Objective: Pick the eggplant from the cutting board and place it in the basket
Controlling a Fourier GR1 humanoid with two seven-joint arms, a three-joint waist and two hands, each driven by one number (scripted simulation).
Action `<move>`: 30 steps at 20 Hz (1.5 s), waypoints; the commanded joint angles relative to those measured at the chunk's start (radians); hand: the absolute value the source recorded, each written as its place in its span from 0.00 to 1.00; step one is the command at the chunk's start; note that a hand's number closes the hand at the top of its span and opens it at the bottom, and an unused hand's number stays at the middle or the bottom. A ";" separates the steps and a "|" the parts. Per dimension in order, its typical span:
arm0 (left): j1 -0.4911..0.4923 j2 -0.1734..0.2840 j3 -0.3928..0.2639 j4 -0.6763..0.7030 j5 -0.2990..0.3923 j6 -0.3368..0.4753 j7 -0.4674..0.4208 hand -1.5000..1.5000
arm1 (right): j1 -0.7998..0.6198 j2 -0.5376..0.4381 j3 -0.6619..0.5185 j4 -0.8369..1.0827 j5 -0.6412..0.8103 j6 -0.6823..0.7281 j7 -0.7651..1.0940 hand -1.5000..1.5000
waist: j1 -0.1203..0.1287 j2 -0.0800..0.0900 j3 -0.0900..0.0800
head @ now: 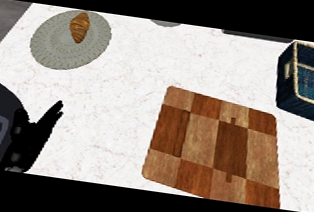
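Observation:
The wooden checkered cutting board (216,147) lies flat at the centre right of the white counter, and nothing rests on it. No eggplant shows anywhere in the head view. The dark blue woven basket (303,106) stands at the far right, partly cut off by the edge; the part of its inside that shows holds nothing. My left hand (30,134) sits at the lower left, open, fingers straight and pointing up, well apart from the board. My right hand is out of view.
A grey round plate (55,49) at the far left carries a brown croissant (79,27). White marble counter (125,88) stretches between the plate and the board. The counter's left edge meets a dark floor strip.

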 commanded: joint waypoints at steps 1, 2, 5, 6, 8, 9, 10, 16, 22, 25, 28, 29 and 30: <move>-0.010 0.021 0.027 0.019 0.010 -0.014 0.048 0.50 | -0.016 -0.072 -0.017 0.128 -0.031 -0.005 -0.076 1.00 | 0.001 0.006 -0.007; 0.003 -0.030 -0.019 0.060 -0.022 -0.001 -0.007 0.50 | -0.032 -0.041 -0.006 0.151 -0.024 -0.050 -0.101 1.00 | 0.004 0.008 -0.007; -0.007 -0.004 0.006 0.012 0.010 -0.013 0.047 0.50 | 0.053 -0.122 0.038 0.174 0.112 -0.137 -0.046 1.00 | 0.009 0.012 -0.006; 0.042 -0.006 0.003 -0.001 -0.003 -0.005 0.021 0.50 | 0.077 -0.115 0.068 0.179 0.118 -0.095 -0.083 1.00 | 0.007 0.008 -0.006; -0.032 -0.003 0.012 0.047 0.002 -0.013 0.059 0.50 | 0.053 -0.157 0.082 0.222 0.120 -0.048 -0.109 1.00 | 0.001 0.009 -0.007; 0.035 -0.015 0.004 0.015 -0.006 -0.007 0.011 0.50 | 0.076 -0.185 0.088 0.221 0.124 -0.026 -0.134 0.00 | 0.002 0.006 -0.007; 0.064 0.024 0.027 -0.020 0.034 -0.058 0.030 0.50 | 0.070 -0.157 0.105 0.222 0.137 -0.073 -0.160 0.00 | 0.009 0.006 -0.006; 0.037 0.004 0.030 0.023 0.021 -0.056 0.016 0.50 | 0.070 -0.243 0.054 0.288 0.075 -0.059 -0.259 0.00 | 0.002 0.006 -0.006; 0.092 -0.040 -0.006 -0.026 -0.043 0.006 -0.008 0.50 | 0.041 -0.279 -0.003 0.302 0.013 -0.099 -0.216 0.00 | 0.001 0.003 -0.006; 0.020 -0.031 0.007 -0.009 -0.026 -0.004 0.066 0.50 | 0.053 -0.310 -0.062 0.302 -0.050 -0.087 -0.194 0.00 | -0.013 0.001 -0.007; 0.043 0.008 0.045 -0.001 -0.002 -0.045 0.041 0.50 | 0.120 -0.358 -0.091 0.292 -0.081 -0.077 -0.214 0.00 | -0.017 -0.001 -0.007; 0.043 -0.009 0.034 -0.022 -0.006 -0.033 0.050 0.50 | 0.131 -0.403 -0.074 0.274 -0.067 -0.045 -0.182 0.00 | -0.020 -0.002 -0.007; 0.003 -0.007 0.043 -0.001 -0.005 -0.028 0.073 0.50 | 0.128 -0.448 -0.088 0.312 -0.077 -0.020 -0.213 0.00 | -0.015 0.002 -0.007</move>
